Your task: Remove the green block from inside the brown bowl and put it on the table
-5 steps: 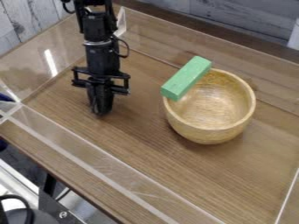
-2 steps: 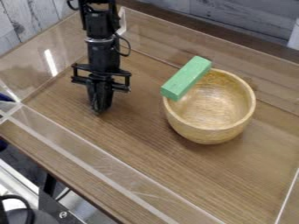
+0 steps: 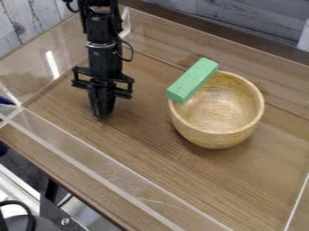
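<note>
The green block [image 3: 192,79] lies across the left rim of the brown bowl [image 3: 219,110], with neither end down inside. My gripper [image 3: 104,111] stands to the left of the bowl, pointing almost straight down at the table [image 3: 108,162]. Its fingers are shut with nothing between them, the tips close to the wood. A clear gap separates the gripper from the bowl and block.
Low clear acrylic walls [image 3: 85,149] edge the tabletop at the front and left. A dark gap and a white wall lie beyond the far edge. Cables and a metal frame [image 3: 24,212] show below the front left corner.
</note>
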`<state>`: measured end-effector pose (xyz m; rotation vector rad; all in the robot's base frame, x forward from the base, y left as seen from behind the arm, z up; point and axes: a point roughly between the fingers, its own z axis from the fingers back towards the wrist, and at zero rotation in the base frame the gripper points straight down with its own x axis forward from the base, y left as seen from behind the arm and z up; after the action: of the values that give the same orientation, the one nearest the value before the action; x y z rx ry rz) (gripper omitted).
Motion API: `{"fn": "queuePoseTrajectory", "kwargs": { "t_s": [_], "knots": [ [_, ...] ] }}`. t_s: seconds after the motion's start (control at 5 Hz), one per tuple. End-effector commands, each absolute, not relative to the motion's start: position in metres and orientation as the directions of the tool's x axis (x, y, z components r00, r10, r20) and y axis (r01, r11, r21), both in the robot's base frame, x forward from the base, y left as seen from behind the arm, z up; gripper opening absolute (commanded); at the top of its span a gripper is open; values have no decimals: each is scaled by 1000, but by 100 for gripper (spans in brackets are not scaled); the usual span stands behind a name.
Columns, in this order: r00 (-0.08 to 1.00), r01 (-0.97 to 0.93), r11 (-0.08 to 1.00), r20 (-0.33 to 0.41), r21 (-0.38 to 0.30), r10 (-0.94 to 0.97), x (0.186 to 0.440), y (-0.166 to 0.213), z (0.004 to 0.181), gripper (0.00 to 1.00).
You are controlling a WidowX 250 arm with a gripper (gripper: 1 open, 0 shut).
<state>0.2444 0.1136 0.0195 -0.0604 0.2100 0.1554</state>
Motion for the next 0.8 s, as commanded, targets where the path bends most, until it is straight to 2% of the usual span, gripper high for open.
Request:
{"fn": "queuePoseTrajectory", "kwargs": {
  "t_s": [0.0, 0.2, 0.4, 0.6],
  "knots": [
    [976, -162, 986, -154, -40, 154, 253, 115, 34, 0],
    [970, -177, 984, -169, -19, 172, 258, 114, 34, 100],
    [964, -194, 981, -185, 2, 191, 263, 114, 36, 100],
    [963, -186, 982, -190, 30, 188, 260, 114, 48, 100]
  ]
}}
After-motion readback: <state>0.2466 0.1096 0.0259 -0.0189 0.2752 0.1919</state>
